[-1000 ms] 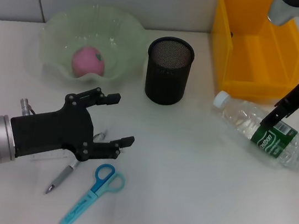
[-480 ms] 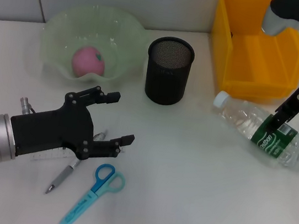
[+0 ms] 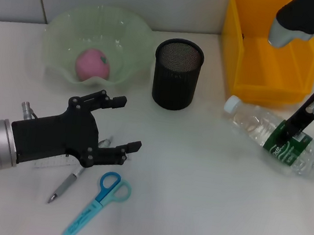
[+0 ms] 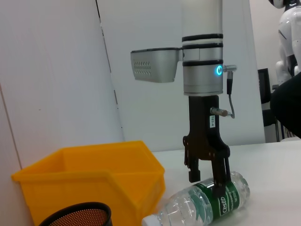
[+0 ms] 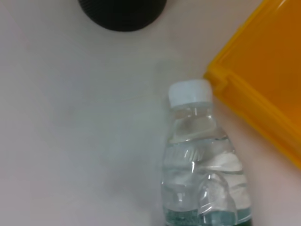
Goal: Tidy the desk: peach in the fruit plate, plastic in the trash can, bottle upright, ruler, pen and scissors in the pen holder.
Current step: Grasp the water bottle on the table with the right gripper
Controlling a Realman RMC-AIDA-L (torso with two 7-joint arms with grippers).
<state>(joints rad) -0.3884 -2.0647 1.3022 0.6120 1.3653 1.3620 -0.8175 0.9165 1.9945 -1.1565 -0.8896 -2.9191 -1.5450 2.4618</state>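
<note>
- Right claw (image 3: 287, 133) points straight down, fingers spread astride the green label of the bottle (image 3: 271, 136), which lies on the tabletop (image 3: 194, 187) beside the yellow bin (image 3: 269, 48).
- Left claw (image 3: 122, 125) hovers wide open and empty above the pen (image 3: 67, 184).

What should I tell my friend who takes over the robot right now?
Right claw: straddling the green-labelled clear plastic bottle, which lies on its side beside the yellow bin; whether it grips, I cannot tell.
Left claw: open, hovering over the silver pen and clear ruler.
Done: pink peach in the green glass plate.
Left: stand bottle upright; pen, ruler and blue scissors go into the black mesh holder.
</note>
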